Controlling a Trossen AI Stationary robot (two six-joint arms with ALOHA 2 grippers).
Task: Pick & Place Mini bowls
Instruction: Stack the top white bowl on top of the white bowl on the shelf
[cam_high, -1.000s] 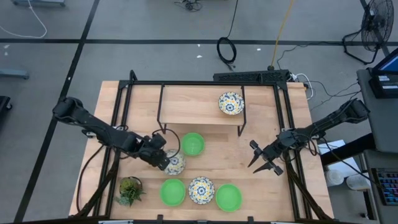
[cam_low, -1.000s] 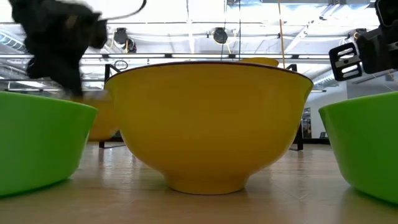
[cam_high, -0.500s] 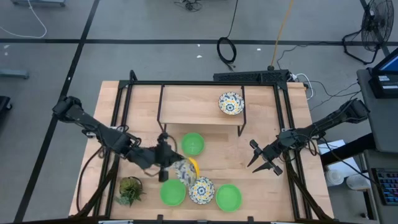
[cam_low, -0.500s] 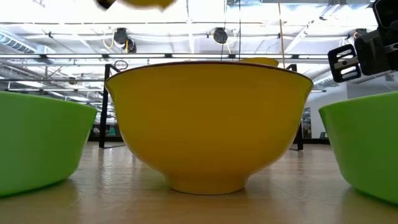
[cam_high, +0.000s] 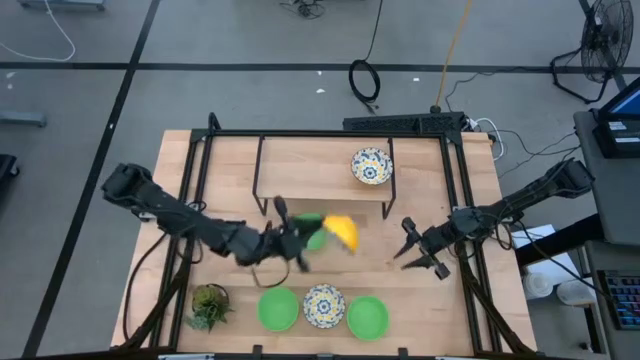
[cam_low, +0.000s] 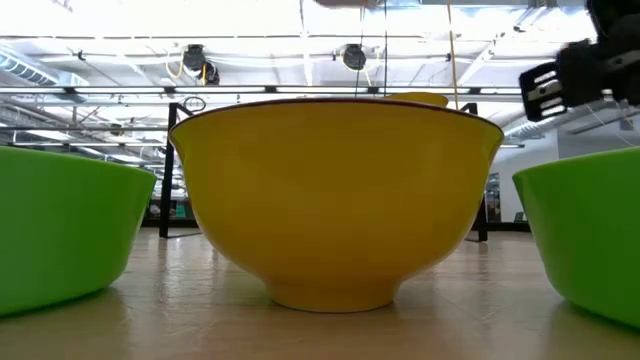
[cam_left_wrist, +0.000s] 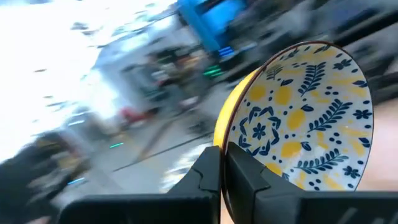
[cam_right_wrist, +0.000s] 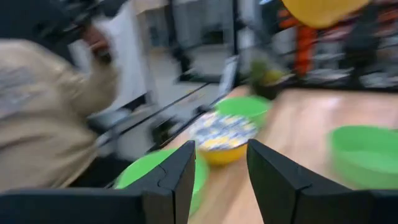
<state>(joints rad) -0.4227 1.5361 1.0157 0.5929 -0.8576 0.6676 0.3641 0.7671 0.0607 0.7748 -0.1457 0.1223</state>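
In the high view my left gripper (cam_high: 300, 245) is over the table's middle, shut on a yellow bowl with a floral inside (cam_high: 341, 232). That bowl partly hides a green bowl (cam_high: 309, 229) standing on the table below it. Another floral bowl (cam_high: 371, 165) stands on the raised wooden shelf. Near the front edge stand a green bowl (cam_high: 278, 308), a floral bowl (cam_high: 324, 305) and a second green bowl (cam_high: 367, 317) in a row. My right gripper (cam_high: 415, 250) is open and holds nothing, to the right of the held bowl. My left gripper pinches the floral bowl by its rim (cam_left_wrist: 225, 134), with one finger (cam_left_wrist: 249, 180) inside the bowl and the other finger (cam_left_wrist: 205, 177) on its yellow outside. The bowl is lifted clear of the table and tipped up on edge, so its patterned inside (cam_left_wrist: 298, 118) faces sideways.
A black metal frame (cam_high: 455, 200) surrounds the work area and the shelf (cam_high: 310, 175) stands on its own black legs at the far side. A small spiky potted plant (cam_high: 208, 305) stands at the near left corner. A person in a beige sleeve (cam_right_wrist: 43, 124) shows beyond the table in the right wrist view.
My left gripper has lifted the floral bowl off the table, carried it up and to the right toward the far side, and turned. The bowl, flat on the table a second ago, is now in the air and tipped on edge above the green bowl.
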